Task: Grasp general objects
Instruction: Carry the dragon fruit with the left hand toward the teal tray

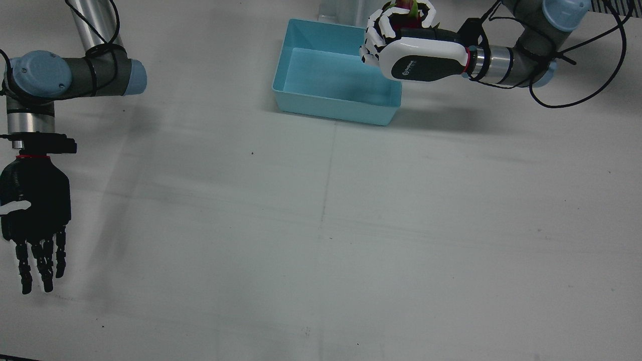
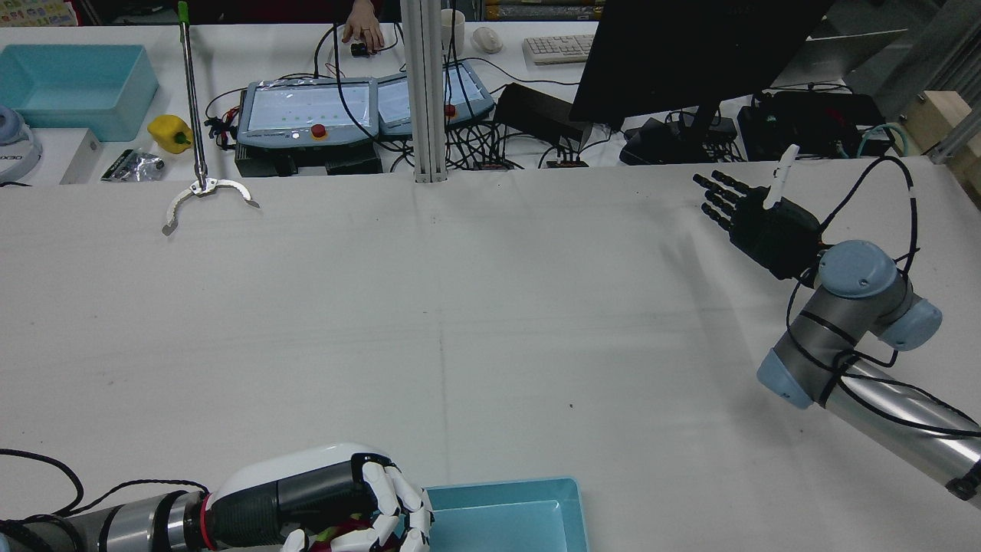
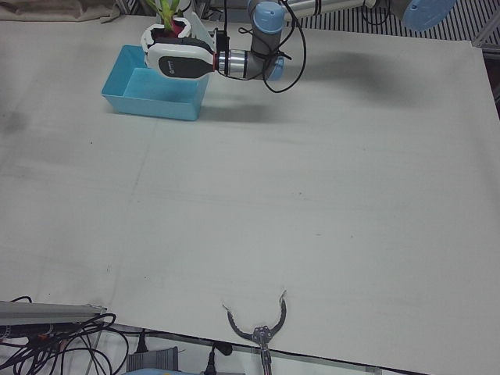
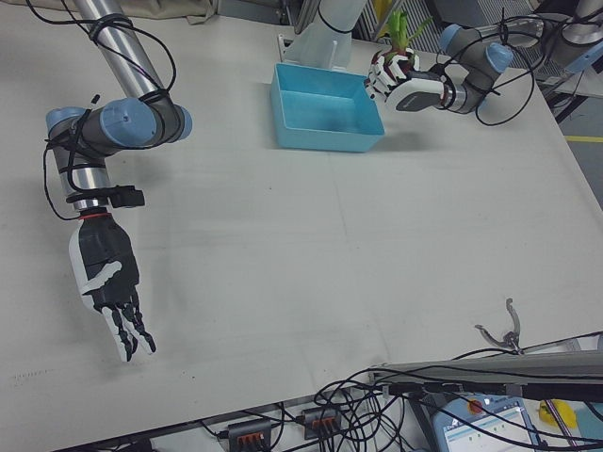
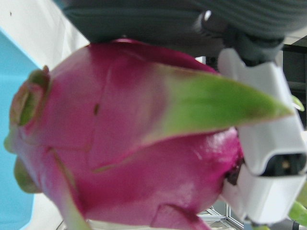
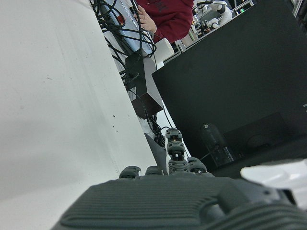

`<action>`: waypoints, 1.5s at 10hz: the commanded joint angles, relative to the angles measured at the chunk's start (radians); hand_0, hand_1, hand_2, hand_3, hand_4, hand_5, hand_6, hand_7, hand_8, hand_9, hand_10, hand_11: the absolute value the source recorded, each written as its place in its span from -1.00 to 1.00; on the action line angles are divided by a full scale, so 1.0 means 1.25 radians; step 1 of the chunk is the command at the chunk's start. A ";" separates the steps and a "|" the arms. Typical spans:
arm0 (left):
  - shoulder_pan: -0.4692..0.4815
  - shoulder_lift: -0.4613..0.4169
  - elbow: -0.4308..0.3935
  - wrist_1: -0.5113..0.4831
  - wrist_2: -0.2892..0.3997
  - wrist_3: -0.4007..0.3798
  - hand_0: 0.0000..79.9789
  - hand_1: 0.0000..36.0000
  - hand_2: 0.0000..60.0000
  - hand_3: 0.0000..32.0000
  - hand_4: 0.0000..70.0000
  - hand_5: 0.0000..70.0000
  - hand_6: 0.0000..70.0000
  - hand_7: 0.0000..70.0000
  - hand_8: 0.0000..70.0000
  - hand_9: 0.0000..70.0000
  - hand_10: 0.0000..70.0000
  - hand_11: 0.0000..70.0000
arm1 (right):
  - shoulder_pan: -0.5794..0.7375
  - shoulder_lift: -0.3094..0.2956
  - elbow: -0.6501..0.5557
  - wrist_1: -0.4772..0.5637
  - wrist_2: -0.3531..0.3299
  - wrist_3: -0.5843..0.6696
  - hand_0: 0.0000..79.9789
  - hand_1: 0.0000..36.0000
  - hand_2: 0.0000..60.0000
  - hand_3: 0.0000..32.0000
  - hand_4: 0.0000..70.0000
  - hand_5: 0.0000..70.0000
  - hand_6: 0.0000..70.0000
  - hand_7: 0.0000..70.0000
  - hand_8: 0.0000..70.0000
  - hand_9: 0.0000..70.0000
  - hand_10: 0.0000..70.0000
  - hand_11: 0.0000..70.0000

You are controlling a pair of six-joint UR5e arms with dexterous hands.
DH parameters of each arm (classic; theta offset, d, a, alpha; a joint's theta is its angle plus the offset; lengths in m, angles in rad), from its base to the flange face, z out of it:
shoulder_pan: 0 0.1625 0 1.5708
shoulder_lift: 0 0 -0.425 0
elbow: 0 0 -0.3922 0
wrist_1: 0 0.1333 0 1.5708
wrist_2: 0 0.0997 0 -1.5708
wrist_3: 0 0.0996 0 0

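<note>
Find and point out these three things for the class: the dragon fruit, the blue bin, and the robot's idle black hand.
dragon fruit (image 5: pixel 120 143), left hand view, its pink skin.
blue bin (image 1: pixel 331 75), front view, its bare floor.
right hand (image 1: pixel 35 200), front view, back of the palm.

the table (image 1: pixel 351 225) lies bare across the centre and bottom of the front view; the only obstacle is the blue bin (image 1: pixel 306 95) at upper centre, its inside clear.
</note>
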 commanded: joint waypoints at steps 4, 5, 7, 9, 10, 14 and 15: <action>0.082 -0.150 0.019 0.130 -0.046 0.053 1.00 1.00 1.00 -1.00 1.00 1.00 0.68 0.74 0.69 0.91 1.00 1.00 | 0.000 0.000 0.000 0.000 0.000 0.000 -1.00 -1.00 -1.00 -1.00 -1.00 -1.00 -1.00 -1.00 -1.00 -1.00 -1.00 -1.00; 0.082 -0.157 0.025 0.134 -0.049 0.053 1.00 1.00 1.00 -1.00 1.00 1.00 0.51 0.62 0.49 0.68 1.00 1.00 | 0.000 0.000 0.000 0.000 0.000 0.000 -1.00 -1.00 -1.00 -1.00 -1.00 -1.00 -1.00 -1.00 -1.00 -1.00 -1.00 -1.00; 0.083 -0.163 0.048 0.128 -0.055 0.055 1.00 1.00 1.00 -1.00 -0.21 -0.79 -0.69 -0.46 -0.86 -0.91 0.06 0.62 | 0.000 0.000 0.000 0.000 0.000 0.000 -1.00 -1.00 -1.00 -1.00 -1.00 -1.00 -1.00 -1.00 -1.00 -1.00 -1.00 -1.00; 0.083 -0.179 0.058 0.124 -0.054 0.063 0.20 0.16 -0.06 -0.48 -1.00 -1.00 -1.00 -1.00 -1.00 -1.00 -0.99 -0.95 | 0.000 0.000 0.000 0.000 0.000 0.000 -1.00 -1.00 -1.00 -1.00 -1.00 -1.00 -1.00 -1.00 -1.00 -1.00 -1.00 -1.00; 0.084 -0.181 0.058 0.124 -0.054 0.063 0.17 -0.13 -0.52 -0.30 -1.00 -1.00 -1.00 -1.00 -1.00 -1.00 -1.00 -1.00 | 0.000 0.000 0.000 0.000 0.000 0.000 -1.00 -1.00 -1.00 -1.00 -1.00 -1.00 -1.00 -1.00 -1.00 -1.00 -1.00 -1.00; 0.083 -0.181 0.060 0.124 -0.054 0.063 0.17 -0.17 -0.64 -0.05 -1.00 -1.00 -1.00 -1.00 -1.00 -1.00 -1.00 -1.00 | 0.000 0.000 0.000 0.000 0.000 0.000 -1.00 -1.00 -1.00 -1.00 -1.00 -1.00 -1.00 -1.00 -1.00 -1.00 -1.00 -1.00; 0.082 -0.179 0.061 0.124 -0.052 0.063 0.22 0.33 0.15 -0.38 -1.00 -1.00 -1.00 -1.00 -1.00 -1.00 -1.00 -1.00 | 0.000 0.000 0.000 0.000 0.000 0.000 -1.00 -1.00 -1.00 -1.00 -1.00 -1.00 -1.00 -1.00 -1.00 -1.00 -1.00 -1.00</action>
